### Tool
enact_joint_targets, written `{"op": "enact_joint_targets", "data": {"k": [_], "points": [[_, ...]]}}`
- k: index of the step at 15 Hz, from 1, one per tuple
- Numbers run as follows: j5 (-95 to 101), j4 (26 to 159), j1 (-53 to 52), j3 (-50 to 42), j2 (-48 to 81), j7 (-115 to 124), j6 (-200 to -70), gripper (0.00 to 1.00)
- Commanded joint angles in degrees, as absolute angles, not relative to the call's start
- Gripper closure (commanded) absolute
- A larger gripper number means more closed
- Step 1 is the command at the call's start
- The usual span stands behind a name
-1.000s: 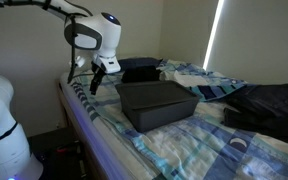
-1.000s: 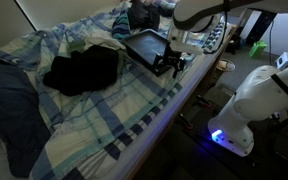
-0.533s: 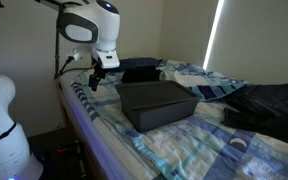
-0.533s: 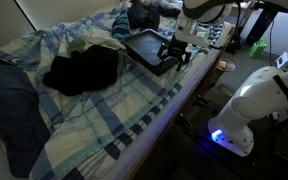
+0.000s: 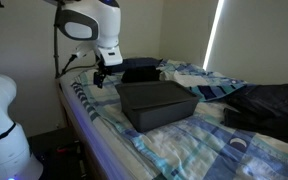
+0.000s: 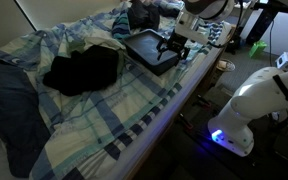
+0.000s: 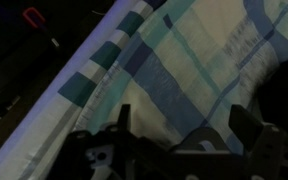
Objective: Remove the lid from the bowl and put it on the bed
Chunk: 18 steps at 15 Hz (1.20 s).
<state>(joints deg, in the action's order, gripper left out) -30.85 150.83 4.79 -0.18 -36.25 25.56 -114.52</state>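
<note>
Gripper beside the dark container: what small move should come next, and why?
Probably a short sideways shift toward the dark container, then down onto its rim. The gripper hangs open above the plaid sheet beside the container's corner, holding nothing, so it seems not yet lined up for a grasp.

A home bedroom: bed (image 6: pixel 94 110) with rumpled plaid bedding.

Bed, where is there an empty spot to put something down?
The widest bare patch is the plaid blanket between the black clothes and the bed's edge. It is crowded by the claw, where the dark bin sits close to the edge.
</note>
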Motion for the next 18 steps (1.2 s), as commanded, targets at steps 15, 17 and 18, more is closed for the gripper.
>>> {"op": "enact_joint_targets", "data": {"k": [15,17,18], "points": [[-48.62,159.63,0.24,5.69,-30.8,37.45,-142.62,0.0],[-51.99,160.21,-1.24,6.53,-30.83,36.79,-146.81,0.0],[-53.16,160.18,-1.66,6.8,-30.87,36.56,-148.44,0.0]]}}
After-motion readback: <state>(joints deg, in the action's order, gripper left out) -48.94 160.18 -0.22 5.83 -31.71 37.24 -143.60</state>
